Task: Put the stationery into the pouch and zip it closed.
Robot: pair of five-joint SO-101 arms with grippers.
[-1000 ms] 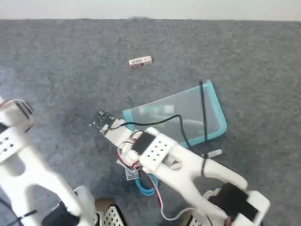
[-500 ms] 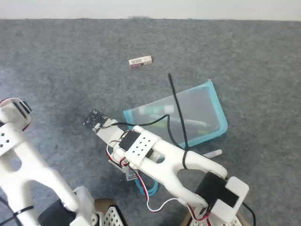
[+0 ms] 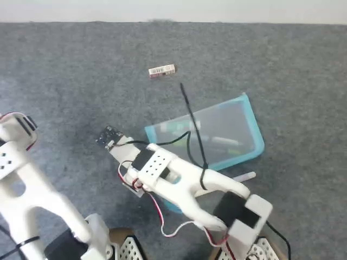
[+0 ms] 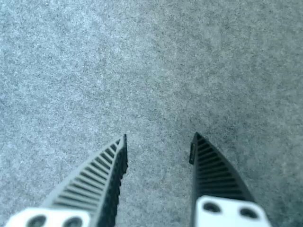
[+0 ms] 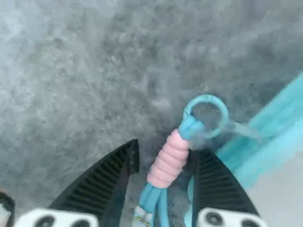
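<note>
Since the earlier frame the right arm has swung left across the pouch [image 3: 222, 130]. The right tool [image 5: 163, 163] is apart, straddling the pink zipper pull [image 5: 171, 158]. The left tool [image 4: 158, 146] is apart over the bare table [image 3: 65, 65]. Recommend clamping the pull squarely; the eraser [image 3: 161, 71] lies outside, well apart.

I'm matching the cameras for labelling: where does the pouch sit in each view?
High view: the pouch lies right of centre.
Right wrist view: its teal edge runs beside the right gripper and the pink-beaded pull.
Left wrist view: the left gripper hangs over grey carpet.
Shared landmark: the grey carpet.
</note>
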